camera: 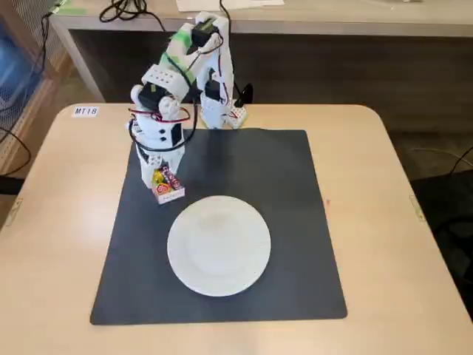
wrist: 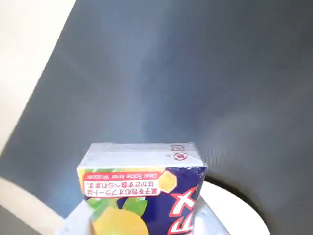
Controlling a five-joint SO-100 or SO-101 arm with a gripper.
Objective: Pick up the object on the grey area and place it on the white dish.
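Observation:
The yellow, red and pink packet [camera: 168, 183] hangs at the tip of my gripper [camera: 160, 180], over the dark grey mat [camera: 295, 192], just up-left of the white dish [camera: 219, 245]. The jaws look shut on it. In the wrist view the packet [wrist: 142, 196] fills the lower middle, close to the camera, with the mat [wrist: 161, 73] behind it and part of the dish [wrist: 234, 210] at the lower right. My fingers are mostly hidden behind the packet there. I cannot tell whether the packet touches the mat.
The arm's base [camera: 219, 111] stands at the mat's far edge. A label reading MT18 [camera: 85, 111] is stuck on the beige tabletop [camera: 384, 222] at the far left. Cables [camera: 129, 9] lie on a desk behind the table.

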